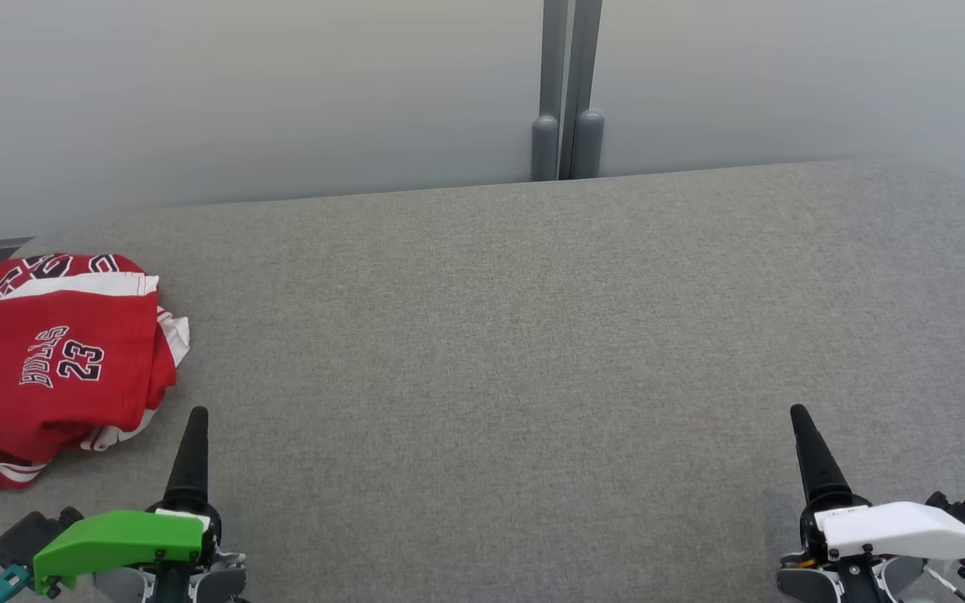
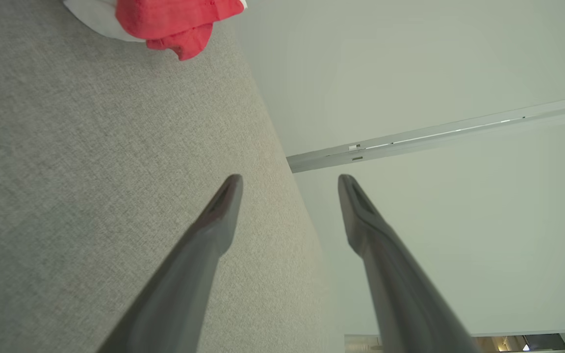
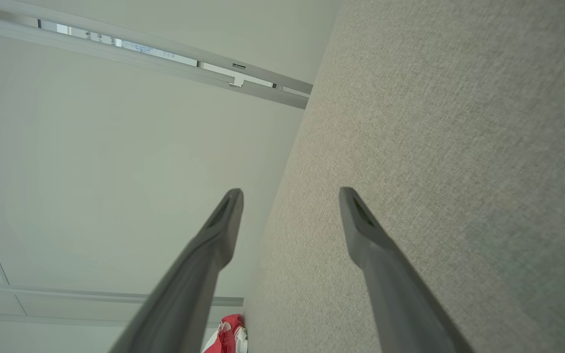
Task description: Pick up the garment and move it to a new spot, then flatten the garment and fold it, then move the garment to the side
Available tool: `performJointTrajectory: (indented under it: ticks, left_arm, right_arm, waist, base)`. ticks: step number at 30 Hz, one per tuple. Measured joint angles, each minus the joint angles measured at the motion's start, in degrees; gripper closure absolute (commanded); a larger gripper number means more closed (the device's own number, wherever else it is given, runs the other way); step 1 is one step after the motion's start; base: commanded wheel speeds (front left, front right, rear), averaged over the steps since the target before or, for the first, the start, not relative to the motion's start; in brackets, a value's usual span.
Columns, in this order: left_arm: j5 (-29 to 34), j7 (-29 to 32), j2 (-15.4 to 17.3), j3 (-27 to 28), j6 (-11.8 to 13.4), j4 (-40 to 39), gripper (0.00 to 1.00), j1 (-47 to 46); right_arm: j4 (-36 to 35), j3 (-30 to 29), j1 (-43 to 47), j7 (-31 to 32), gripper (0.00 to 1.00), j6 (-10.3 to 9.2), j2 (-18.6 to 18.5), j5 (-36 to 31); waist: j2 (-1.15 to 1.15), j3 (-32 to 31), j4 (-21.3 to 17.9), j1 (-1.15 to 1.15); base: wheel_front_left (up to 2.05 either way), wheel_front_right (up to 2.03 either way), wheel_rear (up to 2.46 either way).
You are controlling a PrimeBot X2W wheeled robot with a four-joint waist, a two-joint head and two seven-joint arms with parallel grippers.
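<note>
**Q:** Where is the garment?

**A:** The garment [image 1: 55, 360], a red jersey with white trim and the lettering "BULLS 23", lies in a crumpled heap at the left edge of the table [image 1: 533, 335]. The table is a wide surface covered in grey cloth, and the jersey sits somewhat toward its far edge.

**Q:** And the grippers?

**A:** The left gripper [image 1: 196, 417] hovers at the near edge, just beside the heap's lower right and not touching it. Its wrist view shows two dark fingers spread wide with nothing between them. The right gripper [image 1: 801, 414] hovers by the near right corner, well apart from the garment. Its fingers are equally wide and empty.

**Q:** Which step is this?

**A:** By the look of it, the first one, the pick-up, and it is not yet begun. The jersey is bunched and unheld. The next move likely falls to the left arm. It would swing toward the heap, lower the fingers over a raised fold and pinch it, then carry it to the open middle of the table.

**Q:** What is hard to see?

**A:** The jersey's left side is cut off by the frame, so it may hang over the table's left edge; I cannot tell. Neckline and armholes are lost in the folds. Behind the far edge stand pale wall panels [image 1: 281, 100] with a grey post [image 1: 566, 92] between them.
</note>
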Motion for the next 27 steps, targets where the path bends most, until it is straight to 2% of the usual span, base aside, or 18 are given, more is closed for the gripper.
performJointTrajectory:
  ticks: [5,6,14,20,27]
  left_arm:
    - [7.5,-1.4,0.0,-1.3,1.0,-0.6,0.00,0.3]
    - [11.3,-2.2,0.1,-2.0,1.3,-0.7,0.00,0.7]
    - [20.7,-4.3,0.4,-4.0,1.8,-0.8,0.00,1.0]
    - [29.4,-5.6,1.8,-6.4,3.5,-1.1,0.00,1.1]
    - [36.5,-7.3,2.5,-8.7,4.8,-0.5,0.00,1.1]
  right_arm:
    - [1.5,0.0,-0.3,-0.8,0.00,0.00,0.0,-5.6]
    - [2.0,0.4,-1.0,-1.2,0.00,0.00,-0.1,-9.0]
    - [2.3,1.1,-2.1,-0.6,0.00,0.01,-0.1,-20.5]
    - [1.3,1.5,-2.1,-0.2,0.00,0.01,-0.1,-28.0]
    - [0.1,1.3,-2.1,-0.2,0.00,0.01,-0.2,-36.0]
  waist:
    - [0.00,-0.2,0.0,0.00]
    - [0.00,-0.4,0.0,0.00]
    - [0.00,-0.7,0.0,0.00]
    - [0.00,-1.1,-0.1,0.00]
    - [0.00,-1.4,-0.2,0.00]
  base:
    - [0.00,0.00,0.00]
    - [0.00,0.00,0.00]
    - [0.00,0.00,0.00]
    - [0.00,0.00,0.00]
    - [0.00,0.00,0.00]
